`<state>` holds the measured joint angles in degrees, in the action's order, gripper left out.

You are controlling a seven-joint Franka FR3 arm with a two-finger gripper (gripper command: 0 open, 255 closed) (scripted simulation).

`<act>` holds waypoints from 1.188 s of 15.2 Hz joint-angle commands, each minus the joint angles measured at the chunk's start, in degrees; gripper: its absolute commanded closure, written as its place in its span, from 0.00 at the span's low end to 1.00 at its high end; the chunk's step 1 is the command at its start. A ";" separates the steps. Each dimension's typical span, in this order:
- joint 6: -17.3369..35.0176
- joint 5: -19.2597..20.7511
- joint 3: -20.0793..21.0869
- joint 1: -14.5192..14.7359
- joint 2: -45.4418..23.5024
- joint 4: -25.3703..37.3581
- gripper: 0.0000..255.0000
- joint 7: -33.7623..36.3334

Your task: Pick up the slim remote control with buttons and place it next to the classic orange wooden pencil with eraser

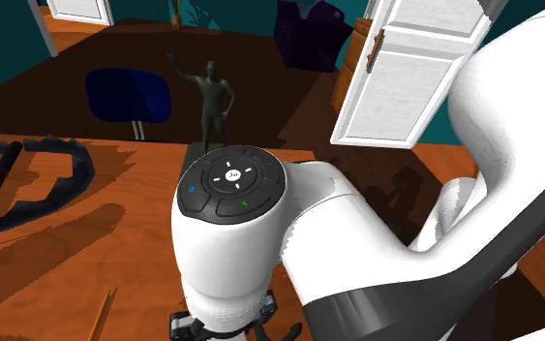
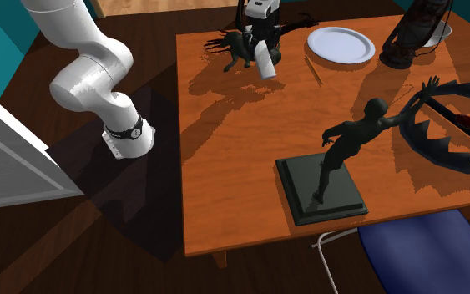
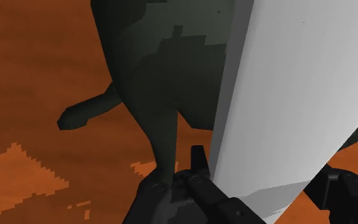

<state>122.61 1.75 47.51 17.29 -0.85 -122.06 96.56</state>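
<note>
1. Location — the remote (image 2: pixel 265 63) (drawn as a plain pale grey slab, no buttons discernible) hangs tilted from the gripper (image 2: pixel 263 42) over the table (image 2: pixel 224 184). It is just beside a dark figurine (image 2: pixel 233 48).
2. Jaws: narrowed onto the slab, with a black finger (image 3: pixel 198 167) at either side in the wrist view. The remote is clasped between them.
3. Target: the orange pencil (image 2: pixel 314 69) lies on the table near the remote, between it and a white plate (image 2: pixel 341 43).
4. Handling judgement: thin, rigid and probably light. The smooth faces are likely slippery, so a tilted hold may let it swing or slide.
5. Grip point: best taken across the narrow width near mid-length — the present hold appears to sit toward one end.
6. Risk: the pencil would roll if nudged. The slab should go down flat alongside it without touching.
</note>
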 commanded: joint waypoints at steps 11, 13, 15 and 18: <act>6.80 5.60 0.00 0.53 -6.30 -3.83 1.00 4.02; 6.80 5.61 0.05 0.48 -6.30 -3.83 1.00 4.03; 6.80 5.64 0.19 0.34 -6.32 -3.83 1.00 4.06; 8.44 5.32 0.08 0.04 -5.80 -5.79 0.00 3.58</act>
<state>131.13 6.63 48.30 17.96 1.84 -126.38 100.41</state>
